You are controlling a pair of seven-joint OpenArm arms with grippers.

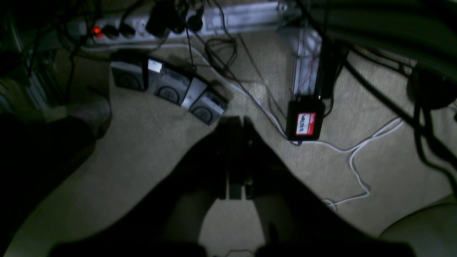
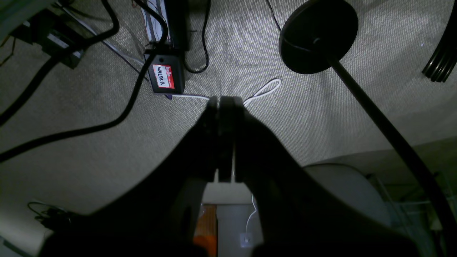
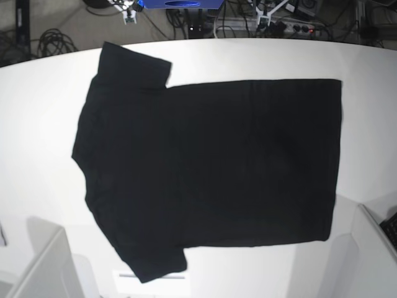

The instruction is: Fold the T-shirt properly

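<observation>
One T-shirt [image 3: 211, 167], black, plain side up, spread flat on white table [image 3: 43, 124] in base view. Collar end at left, hem at right. Far sleeve lying toward far-left, near sleeve toward near-left, almost at near table edge. No print visible on the upward side. No containers seen; nothing resting on the cloth.

Left gripper [image 1: 235, 123]: jaws pressed fully together, nothing between them, touching nothing. Seen from its wrist camera against beige carpet [image 1: 150, 150], clear of the table. Beyond the tip: three grey foot pedals [image 1: 167, 89] in a row, power strip [image 1: 142, 26] with lit red switch at far left, small black box with red-and-white label [image 1: 305, 123], white cable [image 1: 357, 157] to the right.

Right gripper [image 2: 225, 101]: jaws likewise shut tight, empty, no contact with anything. Over the same carpet in its wrist view; labelled black box [image 2: 165, 76] far-left of tip, round black stand base [image 2: 317, 35] far-right, thick black cable [image 2: 71, 132] at left.

Both grippers partly visible at top edge of base view.
</observation>
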